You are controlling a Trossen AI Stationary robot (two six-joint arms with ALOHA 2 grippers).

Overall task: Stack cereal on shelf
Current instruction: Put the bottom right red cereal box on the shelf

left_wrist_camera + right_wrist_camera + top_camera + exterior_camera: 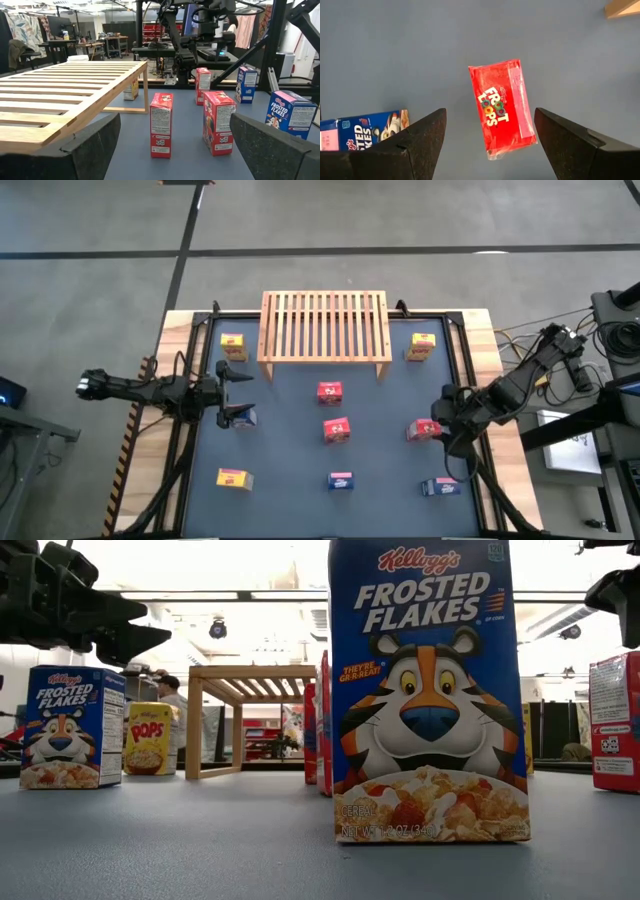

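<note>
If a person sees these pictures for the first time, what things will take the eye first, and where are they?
The wooden shelf stands at the far middle of the dark table, with nothing on its slats. Small red, yellow and blue cereal boxes stand scattered in front of and beside it, and in the low view one blue Frosted Flakes box stands large right of the middle. The right hand hangs open above a red Froot Loops box near the table's right edge, while the left hand waits open at the left.

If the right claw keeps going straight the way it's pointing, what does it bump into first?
Probably the red Froot Loops box. The right claw points down at it with fingers open on either side; how much gap remains is hard to judge.
</note>
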